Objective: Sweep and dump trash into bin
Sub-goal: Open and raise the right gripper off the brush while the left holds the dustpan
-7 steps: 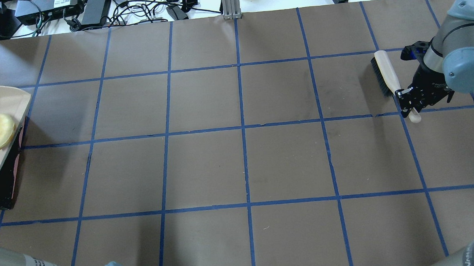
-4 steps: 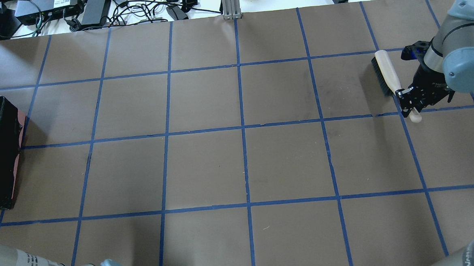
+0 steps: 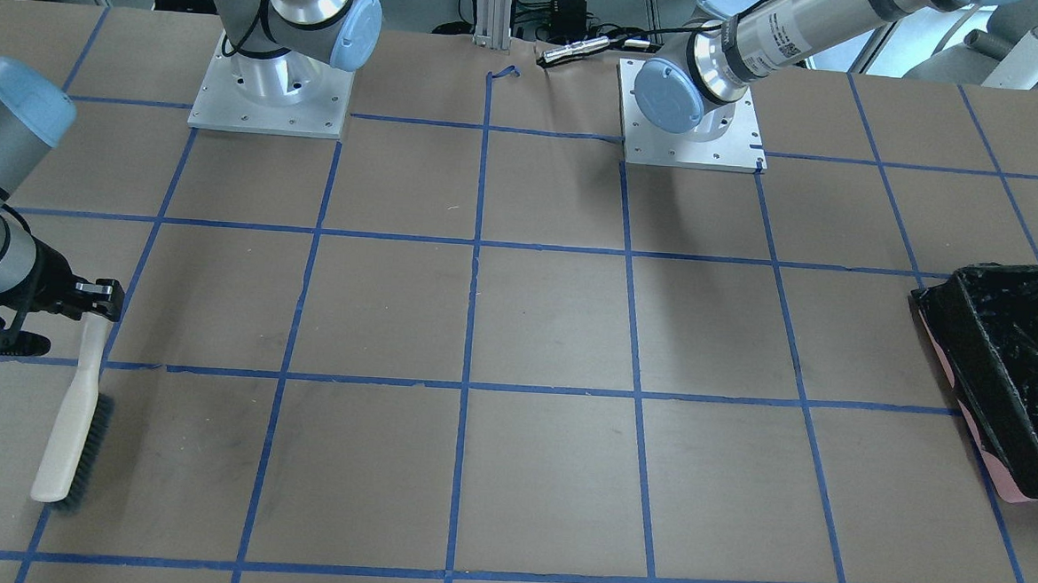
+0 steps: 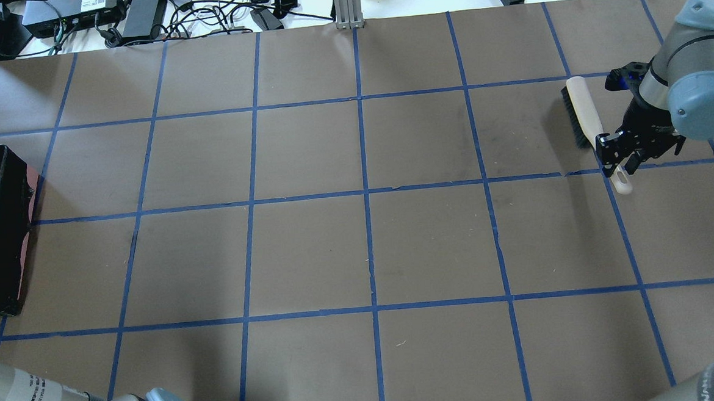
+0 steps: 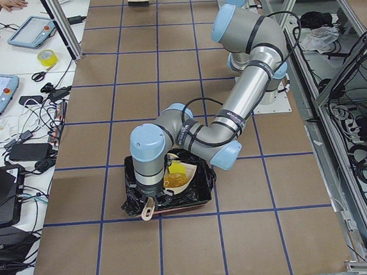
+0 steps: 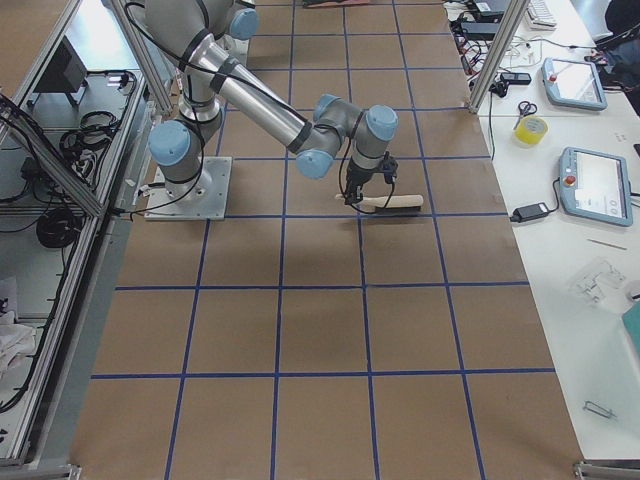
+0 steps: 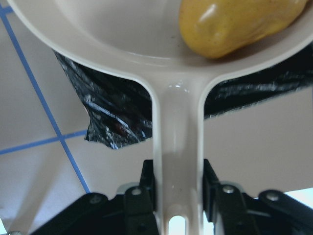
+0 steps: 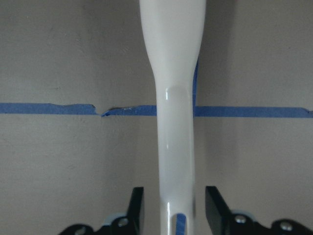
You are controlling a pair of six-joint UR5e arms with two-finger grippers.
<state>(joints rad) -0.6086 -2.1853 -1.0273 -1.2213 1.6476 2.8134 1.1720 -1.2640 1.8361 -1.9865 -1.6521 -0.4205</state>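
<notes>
My left gripper (image 7: 178, 178) is pinched tight on the flat handle of the beige plastic dustpan (image 7: 122, 39), both pads pressed against its sides, because the pan has to be carried and tipped as one rigid piece. I hold it over the pink-sided rectangular bin lined with crinkly black plastic (image 3: 987, 352). The scoop is above the bin's open mouth and the handle reaches out past the bin's wall, so anything that slides off lands in the bag and not on the brown paper-covered table taped in a blue grid (image 4: 365, 249). The glossy amber-orange oval lump (image 7: 234, 22) lies in the scoop, close against the rear wall by the handle, so I judge the dump not yet done: the pan wants a steeper tilt toward its open lip. The yellow sponge wedge and the pale crescent slice are still in the scoop too. My right gripper (image 8: 174, 198) stands spread, with a gap on each side of the handle of the cream-backed brush with dark bristles (image 4: 583, 112). The brush lies flat on the table at the far end from the bin, out of the way of the dumping.
</notes>
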